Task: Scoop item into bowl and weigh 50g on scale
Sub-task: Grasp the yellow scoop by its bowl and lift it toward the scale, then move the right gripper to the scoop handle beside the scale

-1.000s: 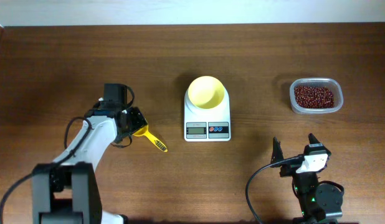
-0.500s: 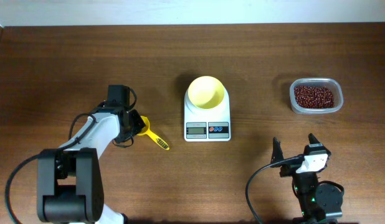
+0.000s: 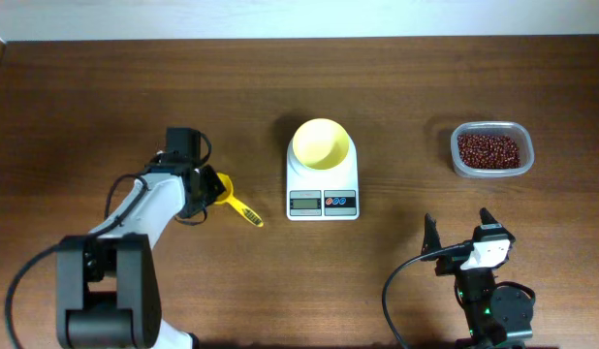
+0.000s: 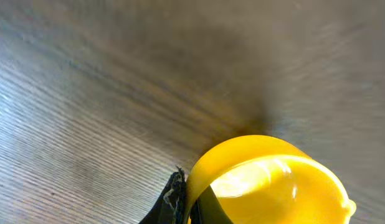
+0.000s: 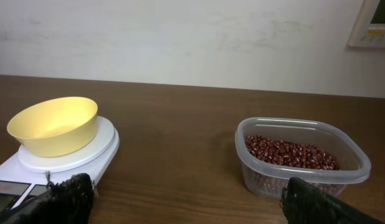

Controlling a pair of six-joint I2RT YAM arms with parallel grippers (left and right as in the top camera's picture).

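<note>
The item, a pile of small reddish-brown beans (image 3: 489, 149) (image 5: 289, 152), fills a clear tub at the right. The pale yellow bowl (image 3: 320, 142) (image 5: 53, 124) stands empty on the white scale (image 3: 322, 199) (image 5: 102, 146) at mid-table. Left of the scale, my left gripper (image 3: 204, 186) (image 4: 191, 202) is shut on the cup wall of a yellow scoop (image 3: 232, 202) (image 4: 267, 180), one finger outside the rim and one inside. The scoop's handle points toward the front right. My right gripper (image 3: 457, 225) (image 5: 192, 205) stands open near the front edge, holding nothing, facing the scale and the tub.
The clear plastic tub (image 3: 457, 163) (image 5: 304, 126) sits at the back right. A pale wall runs behind the table's far edge. Bare wood lies between the scale and the tub.
The left jaws have closed onto the scoop's cup. The scoop has shifted a little to the right with the gripper. The right arm has stayed still.
</note>
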